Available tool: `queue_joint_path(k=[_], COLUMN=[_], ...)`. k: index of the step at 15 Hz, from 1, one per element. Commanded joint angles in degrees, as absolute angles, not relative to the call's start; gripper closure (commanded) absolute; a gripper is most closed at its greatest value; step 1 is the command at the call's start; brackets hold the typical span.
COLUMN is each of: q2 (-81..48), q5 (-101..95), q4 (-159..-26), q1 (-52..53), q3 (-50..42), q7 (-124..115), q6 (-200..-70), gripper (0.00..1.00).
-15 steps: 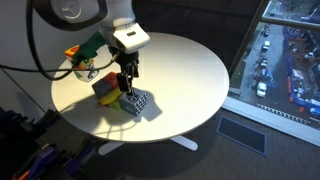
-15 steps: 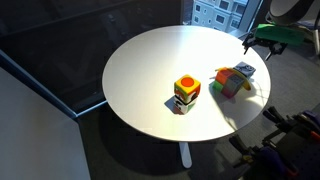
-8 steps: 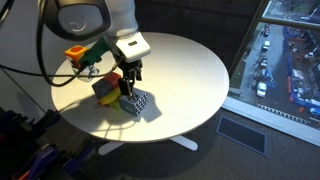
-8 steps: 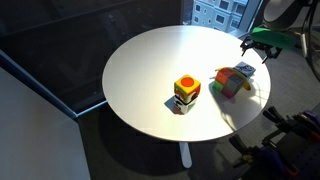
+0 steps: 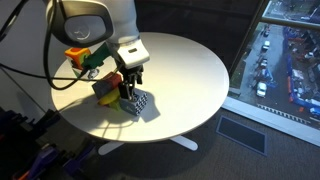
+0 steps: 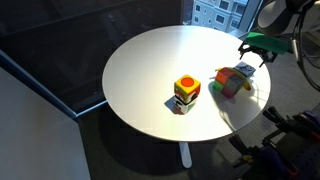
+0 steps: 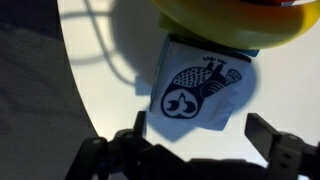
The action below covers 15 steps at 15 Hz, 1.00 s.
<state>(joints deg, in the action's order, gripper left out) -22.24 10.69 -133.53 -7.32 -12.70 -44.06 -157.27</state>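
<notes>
A toy cube (image 6: 186,94) with a yellow top, a red circle and patterned sides stands near the middle of the round white table (image 6: 150,60). It also shows in an exterior view (image 5: 140,103). In the wrist view a small block (image 7: 200,85) shows a pale face with a dark owl drawing, just beyond my fingers. My gripper (image 7: 205,140) is open and empty, with its fingers on either side of that face and not touching it. It shows above the block in an exterior view (image 5: 128,90) and near the table's edge in an exterior view (image 6: 252,50).
A red, green and orange toy (image 6: 232,80) sits beside the small block near the table's edge, and it also shows in an exterior view (image 5: 82,62). A window with a street far below (image 5: 280,55) lies past the table. Cables hang from my arm.
My gripper has come down a little toward the small block. The cube and the other toy have not moved.
</notes>
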Motion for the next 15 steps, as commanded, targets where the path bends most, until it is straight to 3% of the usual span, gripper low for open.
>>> queue_joint_path(k=[1, 15], q2=[-24.5, -28.4], q5=[11.6, 11.5], q4=[-131.3, -129.7], q1=[-5.8, -3.8], q3=[-13.9, -14.8], q7=[-45.8, -47.1], q6=[-157.8, -158.2], gripper=[0.00, 0.00])
